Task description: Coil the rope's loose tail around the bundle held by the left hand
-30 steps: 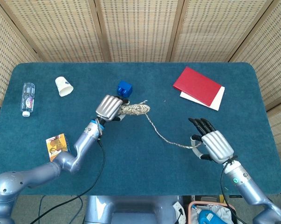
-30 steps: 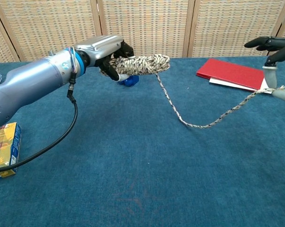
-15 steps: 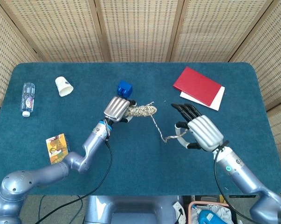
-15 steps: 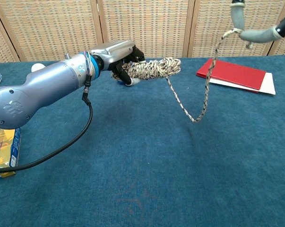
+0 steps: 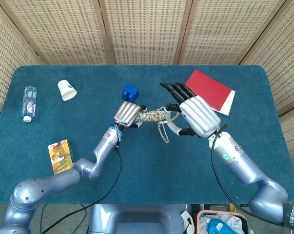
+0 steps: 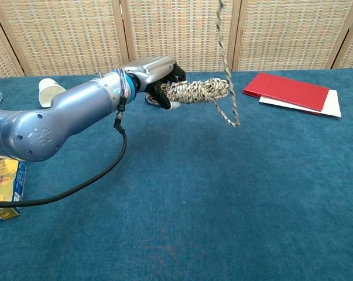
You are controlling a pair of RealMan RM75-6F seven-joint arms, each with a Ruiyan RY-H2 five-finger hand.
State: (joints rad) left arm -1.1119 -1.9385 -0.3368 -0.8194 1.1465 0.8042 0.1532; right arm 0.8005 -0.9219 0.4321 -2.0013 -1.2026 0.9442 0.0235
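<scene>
My left hand (image 5: 127, 114) grips one end of a speckled rope bundle (image 5: 152, 116) and holds it level above the blue table. In the chest view the left hand (image 6: 155, 70) shows with the bundle (image 6: 198, 91) sticking out to its right. The loose tail (image 6: 222, 35) leaves the bundle's free end, dips in a short loop (image 6: 232, 119) and rises out of the top of the frame. My right hand (image 5: 193, 115) is raised high just right of the bundle, fingers spread, pinching the tail (image 5: 163, 131) at the thumb. The chest view does not show the right hand.
A blue cube (image 5: 130, 91) sits just behind the left hand. A red book (image 5: 206, 89) on white paper (image 5: 229, 104) lies at the back right. A paper cup (image 5: 67, 90), a water bottle (image 5: 29, 103) and a snack box (image 5: 59, 153) lie on the left.
The right hand has risen and swung left toward the bundle, carrying the tail up and shortening the hanging loop. The left hand with the bundle has shifted slightly right.
</scene>
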